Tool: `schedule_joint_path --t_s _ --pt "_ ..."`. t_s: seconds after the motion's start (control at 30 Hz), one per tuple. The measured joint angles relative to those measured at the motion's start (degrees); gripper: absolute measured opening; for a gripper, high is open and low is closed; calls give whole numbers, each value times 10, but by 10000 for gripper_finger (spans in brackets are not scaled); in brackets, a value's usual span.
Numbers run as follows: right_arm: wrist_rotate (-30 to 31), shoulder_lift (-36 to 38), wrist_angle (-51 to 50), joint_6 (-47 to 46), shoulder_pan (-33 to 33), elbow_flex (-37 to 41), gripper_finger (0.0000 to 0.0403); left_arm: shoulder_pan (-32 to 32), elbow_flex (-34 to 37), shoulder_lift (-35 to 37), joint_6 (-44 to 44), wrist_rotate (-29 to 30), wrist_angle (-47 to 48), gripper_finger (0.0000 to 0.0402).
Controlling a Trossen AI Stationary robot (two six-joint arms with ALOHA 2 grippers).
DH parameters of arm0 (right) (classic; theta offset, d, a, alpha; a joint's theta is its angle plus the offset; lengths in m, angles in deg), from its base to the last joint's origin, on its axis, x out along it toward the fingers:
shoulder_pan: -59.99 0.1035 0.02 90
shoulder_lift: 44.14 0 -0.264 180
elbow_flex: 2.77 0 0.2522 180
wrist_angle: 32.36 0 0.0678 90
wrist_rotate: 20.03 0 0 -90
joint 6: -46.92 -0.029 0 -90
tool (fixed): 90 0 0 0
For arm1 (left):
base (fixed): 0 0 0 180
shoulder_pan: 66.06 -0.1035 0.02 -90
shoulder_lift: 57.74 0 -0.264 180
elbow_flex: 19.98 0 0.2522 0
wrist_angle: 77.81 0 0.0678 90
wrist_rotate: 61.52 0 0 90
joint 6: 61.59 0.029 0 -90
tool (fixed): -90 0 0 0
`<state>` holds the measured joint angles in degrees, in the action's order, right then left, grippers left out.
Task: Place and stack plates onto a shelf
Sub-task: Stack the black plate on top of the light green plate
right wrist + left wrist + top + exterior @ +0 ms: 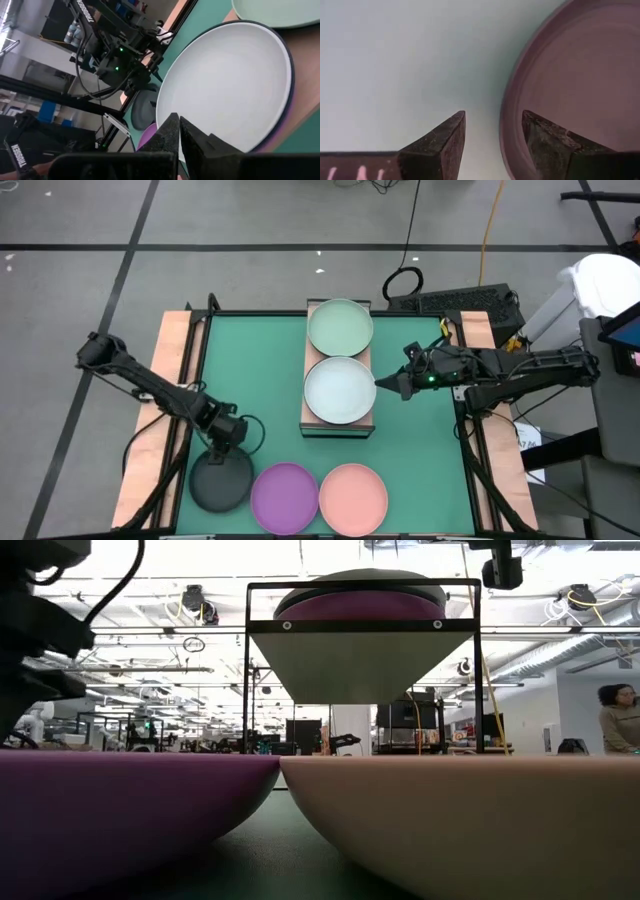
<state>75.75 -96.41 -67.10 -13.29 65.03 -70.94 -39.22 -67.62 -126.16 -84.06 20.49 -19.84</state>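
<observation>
The wooden shelf [312,360] carries a pale green plate [340,326] at its far end. At its near end a whitish-blue plate [340,389] lies on a dark plate, which lies on a purple plate whose rim [280,135] peeks out below. A dark grey plate [220,485], a purple plate [283,498] and a pink plate [352,499] rest on the mat near the front edge. My left gripper [228,448] is open over the dark grey plate's far rim [512,100], one finger inside it and one outside. My right gripper [381,384] is shut at the whitish-blue plate's right rim. My right gripper comes in level from the table's right, its shut fingertips [172,122] at the right rim [165,100] of the whitish-blue plate, which lies flat on the stack. I cannot tell whether they touch the rim.
The green mat [250,360] has free room left and right of the shelf. Wooden table borders run along both sides. In the low view the purple plate [120,810] and pink plate [470,820] fill the foreground, and a person [618,715] stands far off in the room.
</observation>
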Motion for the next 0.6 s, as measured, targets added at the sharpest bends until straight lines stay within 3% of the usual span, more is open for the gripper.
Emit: schedule_joint_path --t_s 0.4,0.6 --pt "1 0 -7 25 -1 0 0 40 52 0 -61 5 -45 194" --pt "1 0 -7 26 -1 0 0 41 52 0 -57 -2 -50 119"
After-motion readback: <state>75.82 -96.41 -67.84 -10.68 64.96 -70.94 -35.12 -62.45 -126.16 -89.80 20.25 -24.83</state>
